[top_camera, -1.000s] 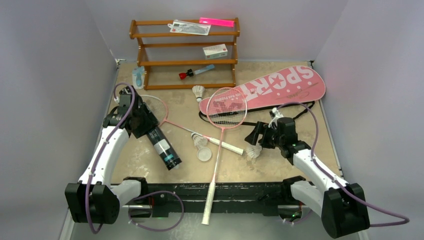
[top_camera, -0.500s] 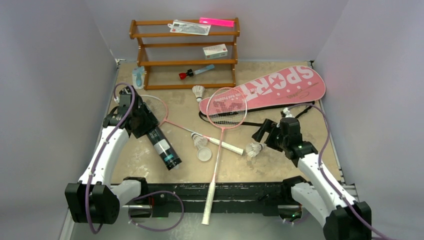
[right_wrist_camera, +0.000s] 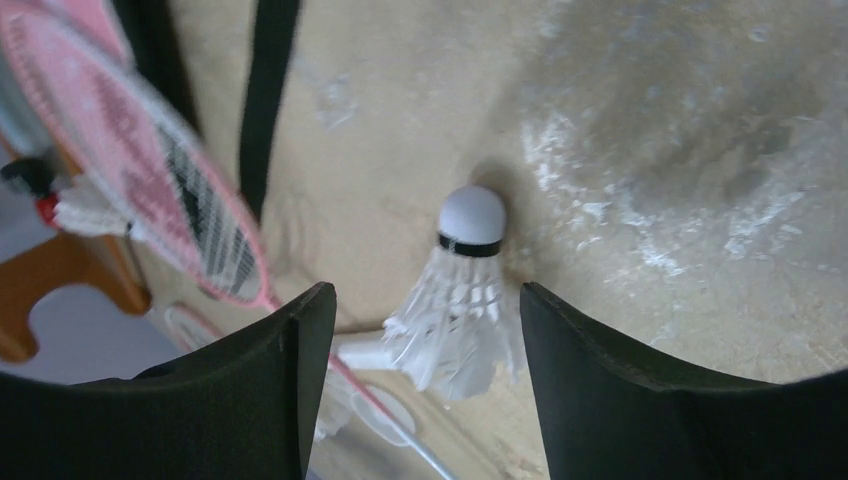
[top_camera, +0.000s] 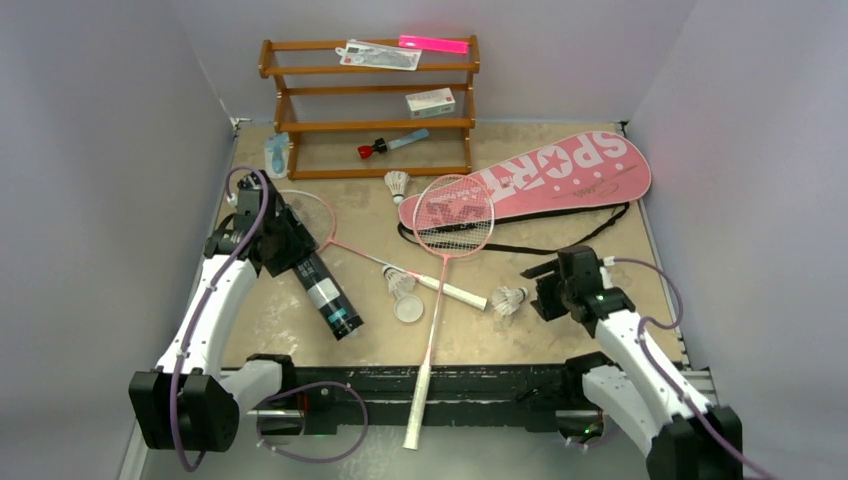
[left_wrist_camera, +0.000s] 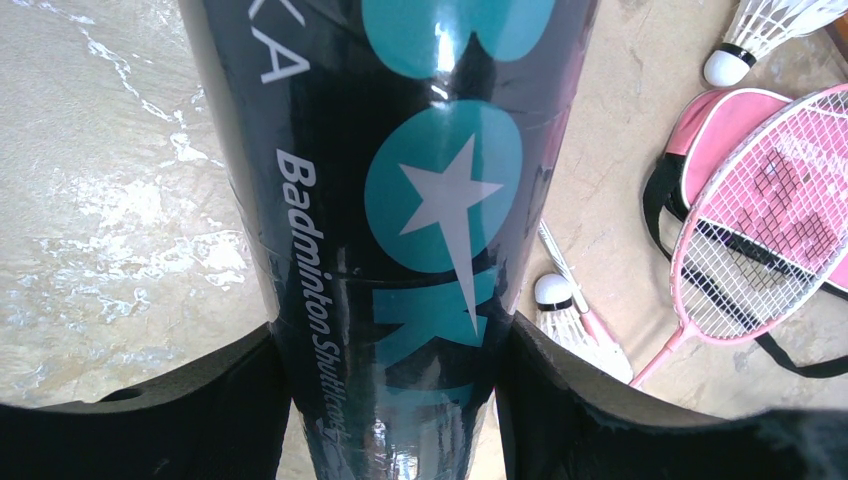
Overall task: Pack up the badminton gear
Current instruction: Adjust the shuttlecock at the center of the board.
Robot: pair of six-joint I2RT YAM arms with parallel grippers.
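Note:
My left gripper (top_camera: 284, 250) is shut on the upper end of the long black tube (top_camera: 326, 292), which is held slanted above the table; its teal-lettered body (left_wrist_camera: 400, 200) fills the space between the fingers. My right gripper (top_camera: 545, 290) stands open, and a white shuttlecock (top_camera: 510, 299) lies on the table just left of it, its cork toward the fingers and its feathers pointing away. Two more shuttlecocks (top_camera: 401, 283) (top_camera: 398, 184) lie farther left. Two pink rackets (top_camera: 455, 215) (top_camera: 312, 212) cross mid-table. The pink SPORT bag (top_camera: 540, 175) lies at the back right.
A wooden rack (top_camera: 370, 172) at the back holds a red-capped blue tool (top_camera: 390, 145) and a small white box (top_camera: 430, 101). A round white lid (top_camera: 409, 308) lies by the crossed shafts. One racket handle (top_camera: 418, 410) overhangs the near edge. The bag's black strap (top_camera: 500, 246) trails mid-table.
My right gripper has drawn back to the right and nearer the front edge, off the shuttlecock, which stays on the table. The left arm and tube have not moved.

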